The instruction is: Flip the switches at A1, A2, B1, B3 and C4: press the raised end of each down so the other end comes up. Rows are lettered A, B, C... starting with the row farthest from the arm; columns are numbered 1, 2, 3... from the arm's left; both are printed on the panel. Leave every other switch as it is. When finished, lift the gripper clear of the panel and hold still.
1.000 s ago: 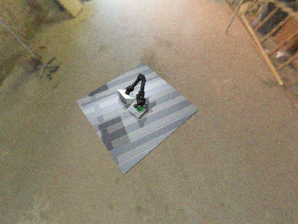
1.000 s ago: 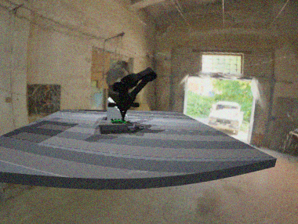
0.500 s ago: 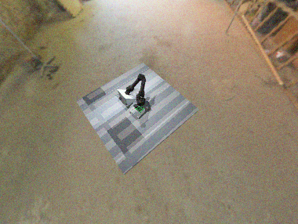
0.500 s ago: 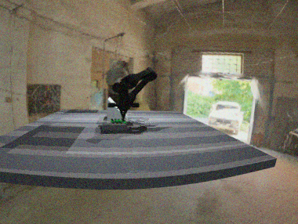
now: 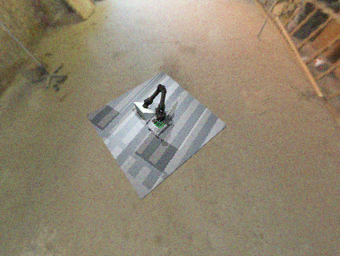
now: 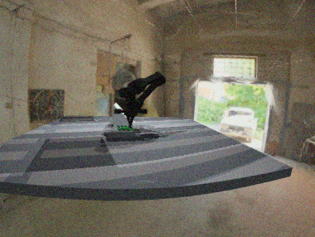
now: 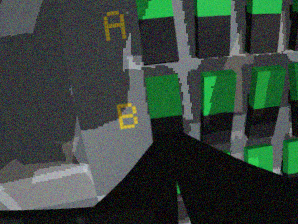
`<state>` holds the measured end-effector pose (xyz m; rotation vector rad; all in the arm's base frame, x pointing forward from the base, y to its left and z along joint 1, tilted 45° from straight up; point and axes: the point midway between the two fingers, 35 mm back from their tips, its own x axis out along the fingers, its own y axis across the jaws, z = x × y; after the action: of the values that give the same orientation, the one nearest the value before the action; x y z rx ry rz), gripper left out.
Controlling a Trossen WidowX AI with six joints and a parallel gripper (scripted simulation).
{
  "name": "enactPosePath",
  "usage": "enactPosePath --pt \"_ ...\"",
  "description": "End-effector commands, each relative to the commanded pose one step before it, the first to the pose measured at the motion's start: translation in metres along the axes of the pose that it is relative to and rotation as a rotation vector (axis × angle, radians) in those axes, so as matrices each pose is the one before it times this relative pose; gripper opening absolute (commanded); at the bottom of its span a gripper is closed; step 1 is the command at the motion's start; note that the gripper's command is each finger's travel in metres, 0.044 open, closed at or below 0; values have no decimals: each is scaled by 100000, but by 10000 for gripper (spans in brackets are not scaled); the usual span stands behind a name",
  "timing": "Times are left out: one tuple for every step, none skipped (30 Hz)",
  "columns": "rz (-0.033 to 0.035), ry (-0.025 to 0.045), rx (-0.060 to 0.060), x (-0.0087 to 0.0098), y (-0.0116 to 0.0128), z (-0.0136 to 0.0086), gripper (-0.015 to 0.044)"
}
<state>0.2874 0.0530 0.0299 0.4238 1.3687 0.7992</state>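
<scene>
The switch panel (image 5: 153,131) (image 6: 120,137) (image 7: 186,30) lies on the table under the arm. In the wrist view, the letters A and B stand left of their rows. Switches A1 (image 7: 156,9), A2 (image 7: 213,8) and A3 (image 7: 265,6) show bright green far halves and dark near halves. B1 (image 7: 164,95), B2 (image 7: 218,92) and B3 (image 7: 267,87) show darker green far halves. My gripper (image 5: 159,120) (image 6: 131,125) (image 7: 170,142) is shut and empty, its tips at B1's dark near half. Contact is unclear. It hides C1 and most of C2; C4 is only partly in view. Raised ends are hard to tell.
A white-topped box (image 5: 142,108) stands beside the arm. The striped table top (image 5: 197,121) (image 6: 182,159) has its edges well away from the panel. The arm (image 5: 161,96) (image 6: 142,89) bends above the panel.
</scene>
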Motion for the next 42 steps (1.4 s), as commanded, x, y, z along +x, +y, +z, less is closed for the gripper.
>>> enactPosePath --pt "280 -67 585 90 30 -19 0" --pt "1 0 0 13 0 0 0" --pt "1 0 0 13 0 0 0" --pt "1 0 0 13 0 0 0" --pt "1 0 0 13 0 0 0" --pt "1 0 0 13 0 0 0" --pt "1 0 0 13 0 0 0" --pt "1 0 0 13 0 0 0" --pt "1 0 0 13 0 0 0" --pt "1 0 0 13 0 0 0" --pt "1 0 0 13 0 0 0" --pt "1 0 0 13 0 0 0" --pt "1 0 0 13 0 0 0" --pt "1 0 0 13 0 0 0" --pt "1 0 0 13 0 0 0" --pt "1 0 0 13 0 0 0" --pt "1 0 0 13 0 0 0" --pt "1 0 0 13 0 0 0" --pt "1 0 0 13 0 0 0" --pt "0 0 0 13 0 0 0" --pt "1 0 0 13 0 0 0" --pt "1 0 0 13 0 0 0" --pt "1 0 0 13 0 0 0" --pt "1 0 0 13 0 0 0" --pt "1 0 0 13 0 0 0" --pt "1 0 0 13 0 0 0" --pt "1 0 0 13 0 0 0" --pt "1 0 0 13 0 0 0" --pt "1 0 0 13 0 0 0" --pt "1 0 0 13 0 0 0" --pt "1 0 0 13 0 0 0" --pt "1 0 0 13 0 0 0" --pt "1 0 0 13 0 0 0" --pt "1 0 0 13 0 0 0" --pt "1 0 0 13 0 0 0" --pt "1 0 0 13 0 0 0" --pt "1 0 0 13 0 0 0" --pt "1 0 0 13 0 0 0" --pt "1 0 0 13 0 0 0" --pt "0 0 0 13 0 0 0" --pt "1 0 0 13 0 0 0" --pt "-362 101 -610 -289 -52 70 0"
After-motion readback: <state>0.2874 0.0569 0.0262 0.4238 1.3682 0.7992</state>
